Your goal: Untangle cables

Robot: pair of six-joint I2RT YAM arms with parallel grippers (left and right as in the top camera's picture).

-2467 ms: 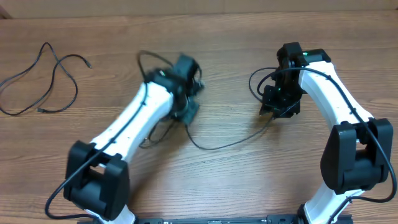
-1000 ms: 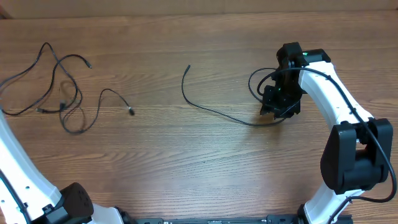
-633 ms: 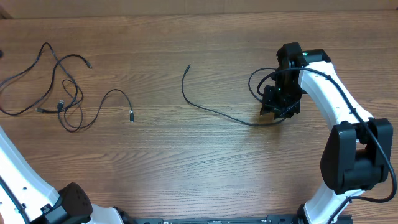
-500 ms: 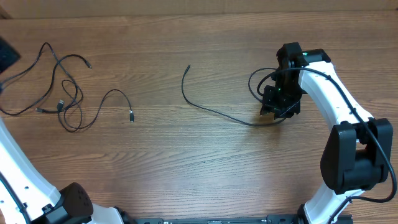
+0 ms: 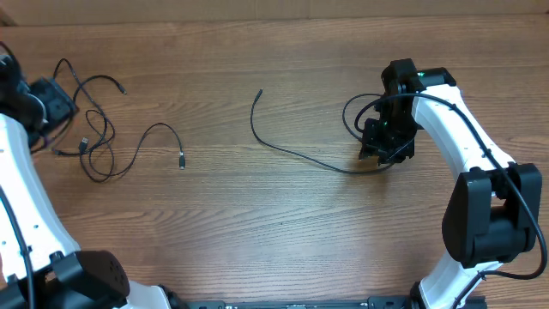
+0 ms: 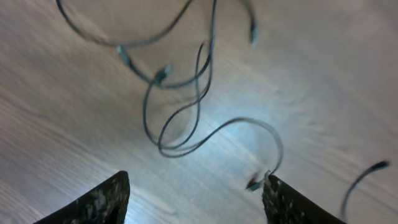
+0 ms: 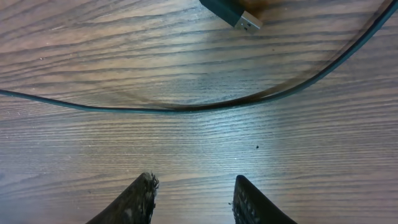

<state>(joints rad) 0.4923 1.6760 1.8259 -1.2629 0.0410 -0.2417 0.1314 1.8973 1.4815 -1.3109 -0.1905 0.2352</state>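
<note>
The cables are thin, limp black cords, light enough (I judge) to slide or whip about at a small tug, and likely to drag their neighbours wherever loops cross. A pinch on the cord just behind a plug, or on a free run clear of any crossing, looks safer than a grab into the thick of them. Most lie in a loose tangle point(image 5: 90, 137) at the far left of the table point(image 5: 274, 249), with several loops overlapping and one strand curling out to the right and ending in a small plug point(image 5: 181, 160). A single cord point(image 7: 186, 109) lies apart in the middle, running from a free tip on the far side to a flat metal plug point(image 7: 239, 15) at the right. The left gripper point(image 6: 196, 186) hangs above the tangle with its fingers spread wide and nothing between them. The right gripper point(image 7: 193, 186) sits low over the single cord's right end, its fingers also parted and empty, the cord passing just ahead of them. The table is smooth wood-grain, bare between the two groups, so there is ample room to draw cords apart.
</note>
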